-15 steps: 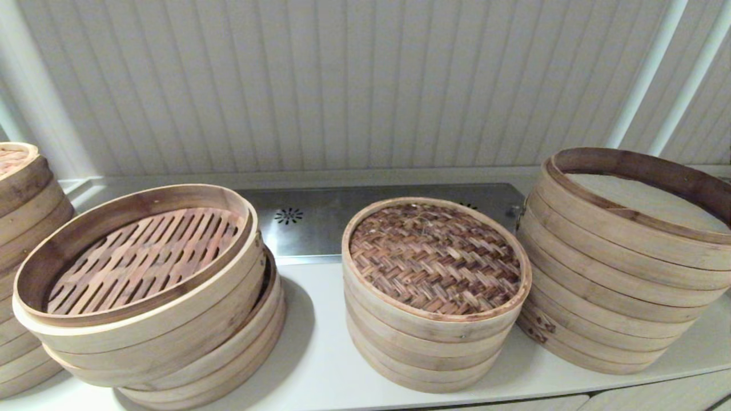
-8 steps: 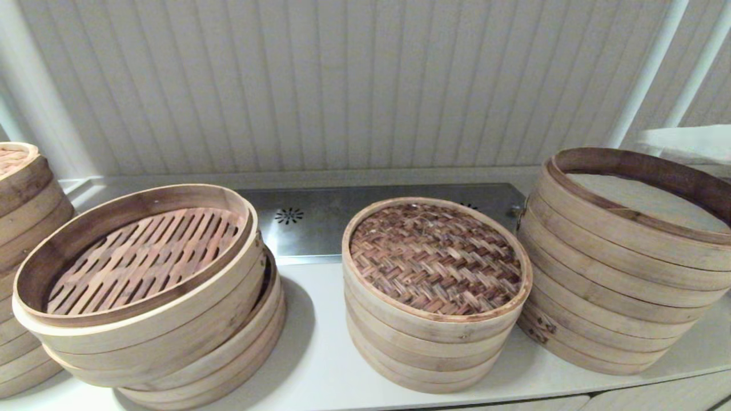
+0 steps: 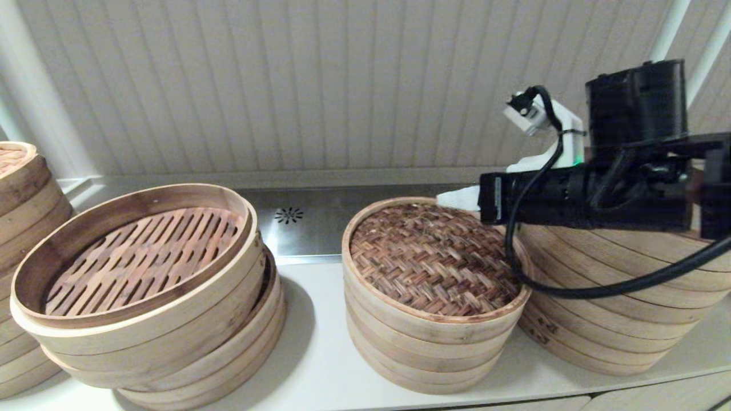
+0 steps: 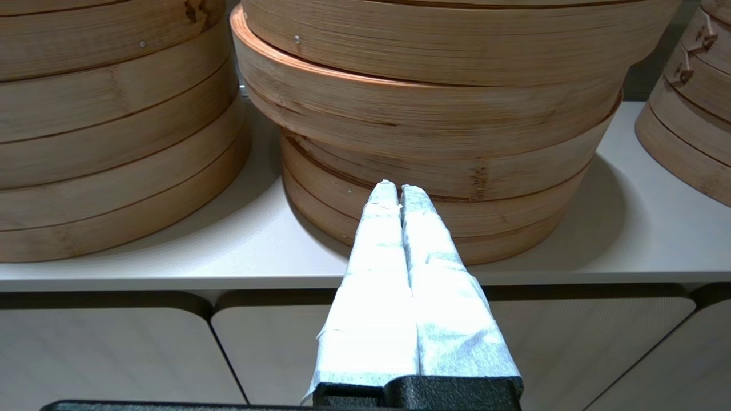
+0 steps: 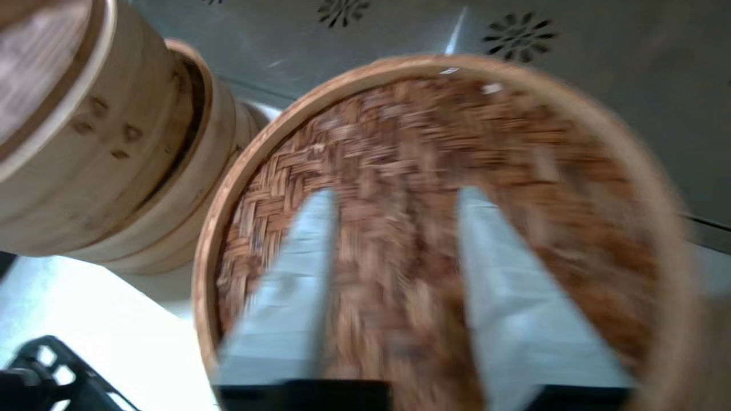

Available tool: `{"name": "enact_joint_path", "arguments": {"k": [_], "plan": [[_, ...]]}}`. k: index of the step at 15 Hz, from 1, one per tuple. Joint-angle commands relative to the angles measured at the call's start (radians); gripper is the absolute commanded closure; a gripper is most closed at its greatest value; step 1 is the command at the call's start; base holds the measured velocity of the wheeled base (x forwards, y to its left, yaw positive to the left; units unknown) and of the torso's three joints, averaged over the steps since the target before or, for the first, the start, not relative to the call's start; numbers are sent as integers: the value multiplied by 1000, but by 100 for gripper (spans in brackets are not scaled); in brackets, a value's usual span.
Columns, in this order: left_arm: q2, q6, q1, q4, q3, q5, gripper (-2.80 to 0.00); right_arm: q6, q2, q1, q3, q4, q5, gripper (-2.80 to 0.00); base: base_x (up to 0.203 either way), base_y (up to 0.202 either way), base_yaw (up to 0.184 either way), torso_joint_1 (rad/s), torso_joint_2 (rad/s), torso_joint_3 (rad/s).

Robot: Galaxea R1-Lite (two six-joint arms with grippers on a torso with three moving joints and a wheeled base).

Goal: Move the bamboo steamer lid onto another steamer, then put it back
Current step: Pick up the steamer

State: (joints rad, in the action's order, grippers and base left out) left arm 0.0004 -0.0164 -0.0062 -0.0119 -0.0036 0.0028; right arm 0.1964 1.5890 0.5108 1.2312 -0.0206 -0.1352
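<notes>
The bamboo steamer lid (image 3: 434, 257), dark herringbone weave in a pale rim, lies on the short middle stack. My right gripper (image 3: 457, 200) reaches in from the right and hovers over the lid's far right edge. In the right wrist view the right gripper (image 5: 397, 193) is open, its white-wrapped fingers spread above the lid (image 5: 400, 125) and holding nothing. The other steamer (image 3: 617, 319), the tall wide stack on the right, is largely hidden behind the right arm. My left gripper (image 4: 398, 191) is shut and empty, low before the counter edge, out of the head view.
A leaning stack topped by a slatted tray (image 3: 143, 262) stands at the left, with another stack (image 3: 23, 188) at the far left edge. A metal panel with vents (image 3: 308, 220) lies behind the white counter (image 3: 320, 348). A slatted wall closes the back.
My right arm has swung in from the right edge and now hangs above the tall stack, with its gripper over the lid. The steamers and lid have not moved.
</notes>
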Motion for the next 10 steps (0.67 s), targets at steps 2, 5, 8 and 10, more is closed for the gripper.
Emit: {"name": "enact_joint_path", "arguments": {"k": [2,5,8,10], "plan": [[0,0,0,0,1,0,0,-46,76,48,-38,-27,95,-280,0,0,0,0,0,0],[1,0,0,0,-1,0,0,-73,88,84,-67,-35,160,-280,0,0,0,0,0,0],[0,0,0,0,1,0,0,-73,96,106,-99,-156,226,-280,0,0,0,0,0,0],[0,0,0,0,-1,0,0,-73,120,122,-113,-193,272,-280,0,0,0,0,0,0]]}}
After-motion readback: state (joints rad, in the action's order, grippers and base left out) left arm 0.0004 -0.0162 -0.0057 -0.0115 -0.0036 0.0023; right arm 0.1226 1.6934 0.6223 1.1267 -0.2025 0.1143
